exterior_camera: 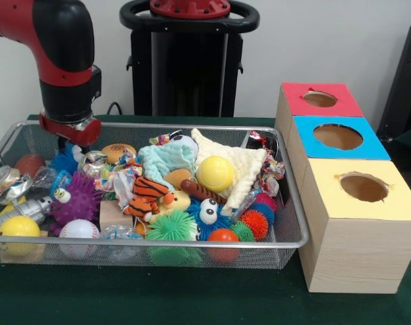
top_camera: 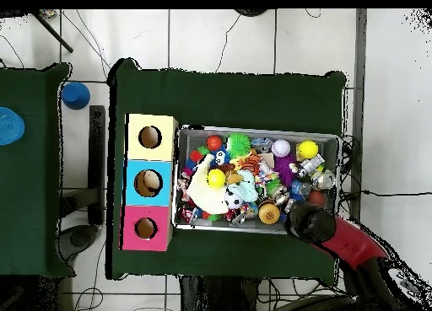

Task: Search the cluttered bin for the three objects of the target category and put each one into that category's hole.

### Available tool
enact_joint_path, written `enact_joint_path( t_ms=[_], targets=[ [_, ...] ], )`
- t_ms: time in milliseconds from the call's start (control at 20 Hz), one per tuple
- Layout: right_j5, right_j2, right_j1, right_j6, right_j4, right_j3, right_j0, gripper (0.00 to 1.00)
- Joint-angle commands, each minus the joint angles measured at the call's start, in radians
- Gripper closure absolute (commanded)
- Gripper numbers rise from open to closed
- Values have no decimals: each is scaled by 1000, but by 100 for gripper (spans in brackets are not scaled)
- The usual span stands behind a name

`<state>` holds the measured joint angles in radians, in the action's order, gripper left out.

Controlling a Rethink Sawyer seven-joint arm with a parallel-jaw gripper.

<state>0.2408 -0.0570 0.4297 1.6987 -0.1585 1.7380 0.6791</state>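
The silver wire-mesh bin [exterior_camera: 286, 242] is full of mixed toys; it also shows in the overhead view [top_camera: 331, 139]. My gripper [exterior_camera: 68, 140] reaches down into the bin's far left corner, its tip hidden by the arm's red wrist and the clutter. One see-through bluish bag [exterior_camera: 44, 178] lies just below it. A second bag [exterior_camera: 118, 234] lies at the front rim beside a baseball. A shiny crinkled bag [exterior_camera: 92, 161] lies right of the gripper. The blue-faced box's hole [exterior_camera: 338, 137] is right of the bin, and shows overhead too [top_camera: 148, 183].
A red-faced box [exterior_camera: 320, 99] and a yellow-faced box [exterior_camera: 363, 187] flank the blue one. Dented silver cans [exterior_camera: 3, 180] lie at the bin's left end. A yellow ball [exterior_camera: 215, 173], a pale cloth [exterior_camera: 242, 166] and spiky balls [exterior_camera: 170, 227] fill the middle.
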Motion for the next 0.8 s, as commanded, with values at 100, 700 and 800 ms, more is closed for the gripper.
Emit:
enact_joint_path(
  t_ms=[100, 700, 800],
  targets=[
    [-128, 152, -49, 56, -64, -46, 32, 0],
    [-251, 199, -69, 100, -96, -45, 76, 0],
    [-266, 202, -75, 106, -100, -43, 82, 0]
  ],
)
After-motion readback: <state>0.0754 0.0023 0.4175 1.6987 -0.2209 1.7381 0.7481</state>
